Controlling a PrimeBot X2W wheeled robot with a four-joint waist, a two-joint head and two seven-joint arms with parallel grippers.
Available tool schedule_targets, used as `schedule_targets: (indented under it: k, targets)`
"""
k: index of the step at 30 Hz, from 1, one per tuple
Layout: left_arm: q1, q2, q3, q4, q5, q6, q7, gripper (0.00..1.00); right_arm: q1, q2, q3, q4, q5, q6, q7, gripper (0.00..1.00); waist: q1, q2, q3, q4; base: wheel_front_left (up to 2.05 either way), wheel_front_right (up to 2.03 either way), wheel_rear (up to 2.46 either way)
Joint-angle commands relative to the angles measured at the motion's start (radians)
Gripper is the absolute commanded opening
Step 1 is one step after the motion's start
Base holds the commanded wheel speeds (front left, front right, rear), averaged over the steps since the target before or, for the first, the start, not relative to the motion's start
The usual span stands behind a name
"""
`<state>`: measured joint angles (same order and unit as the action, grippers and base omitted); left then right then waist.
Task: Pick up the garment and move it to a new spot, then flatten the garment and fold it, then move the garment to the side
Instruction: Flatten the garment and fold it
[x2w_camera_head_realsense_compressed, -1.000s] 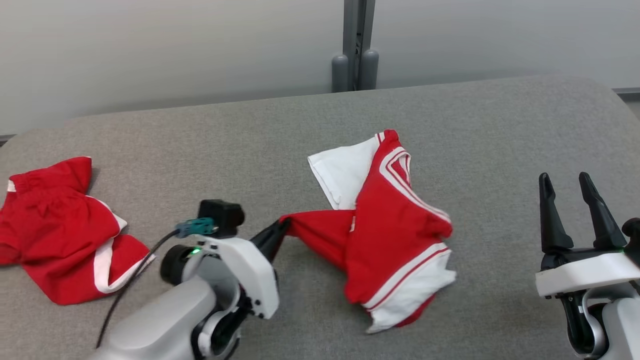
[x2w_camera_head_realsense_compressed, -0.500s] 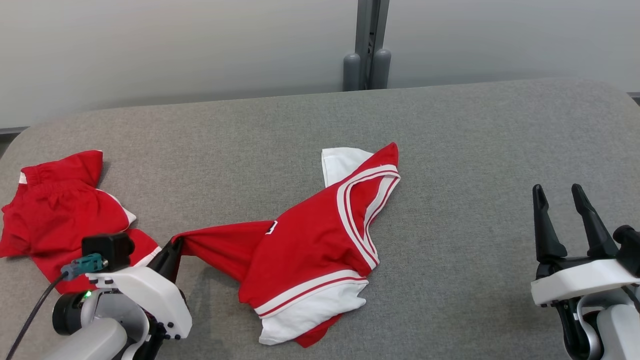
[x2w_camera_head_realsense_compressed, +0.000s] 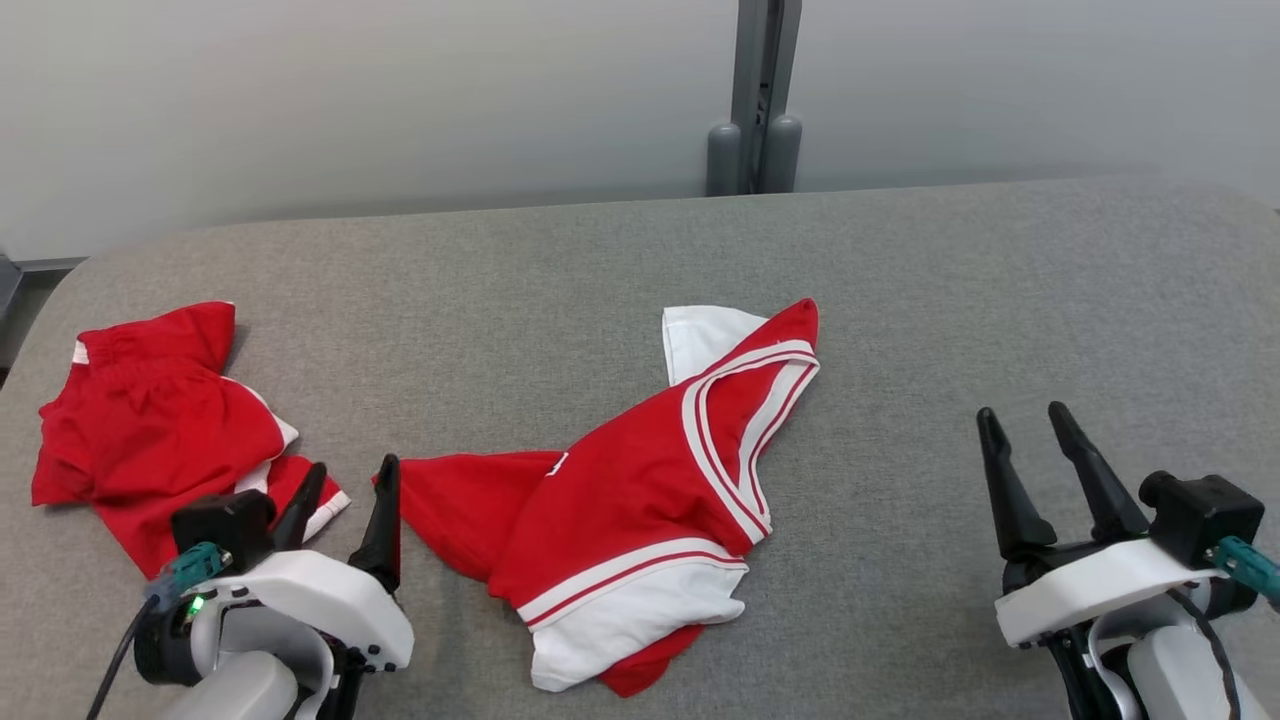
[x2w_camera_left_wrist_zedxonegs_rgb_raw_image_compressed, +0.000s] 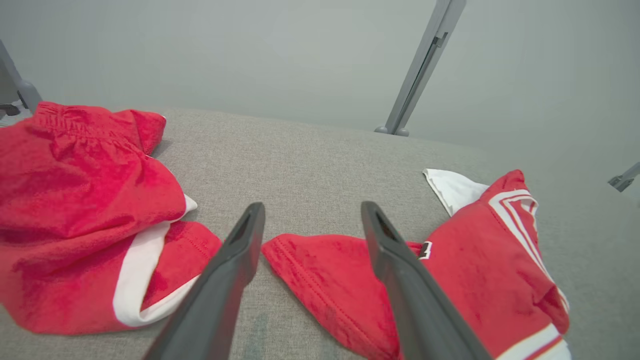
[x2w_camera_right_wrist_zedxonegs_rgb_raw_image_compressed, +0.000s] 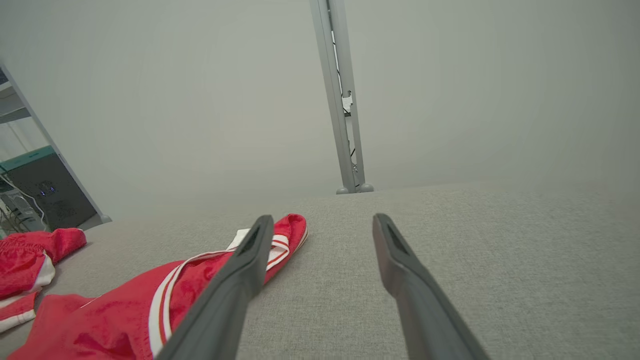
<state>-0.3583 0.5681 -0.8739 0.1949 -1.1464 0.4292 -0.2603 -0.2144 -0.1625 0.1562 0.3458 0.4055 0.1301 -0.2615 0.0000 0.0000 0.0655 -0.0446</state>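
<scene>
- Some red shorts lie bunched at the left end of the desk, likely set aside
- The left hand gapes empty at the left corner of the garment
- That garment sits crumpled mid-desk, ready for flattening
- The right hand stands spread and empty, well clear, leaving the cloth room

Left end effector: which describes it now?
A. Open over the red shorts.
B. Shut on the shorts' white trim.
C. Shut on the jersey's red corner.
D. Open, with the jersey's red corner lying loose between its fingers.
D: the left end effector has its two fingers standing well apart, and the red corner of the jersey lies flat between them, unclamped.
</scene>
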Motion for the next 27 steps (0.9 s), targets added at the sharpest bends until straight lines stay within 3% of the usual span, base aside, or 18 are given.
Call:
schedule_targets:
  k: [1,5,10,17,27]
  targets:
    - [0.038,-0.036,0.074,-0.011,0.065,-0.001,-0.005,1.0,0.007,-0.018,0.033,0.008,0.023,0.001,0.0,1.0,0.0,0.0,-0.003,0.014,0.0,0.0,0.0]
    - [0.114,-0.104,0.179,-0.014,0.174,-0.041,-0.006,1.0,0.0,-0.047,0.109,0.009,0.07,0.001,0.015,1.0,0.0,0.0,-0.006,0.044,0.0,0.0,0.0]
    - [0.164,-0.152,0.254,0.008,0.248,-0.086,-0.005,1.0,-0.004,-0.108,0.276,-0.001,0.183,0.001,0.124,1.0,0.0,0.0,-0.013,0.083,0.0,0.0,0.0]
    - [0.19,-0.193,0.297,0.04,0.288,-0.127,-0.005,1.0,-0.057,-0.146,0.405,0.042,0.266,0.001,0.225,1.0,0.0,0.0,-0.015,0.123,0.0,0.0,0.0]
    - [0.19,-0.248,0.334,0.085,0.328,-0.173,-0.005,1.0,-0.181,-0.133,0.53,0.221,0.291,0.001,0.302,1.0,0.0,0.0,-0.006,0.202,0.0,0.0,0.0]
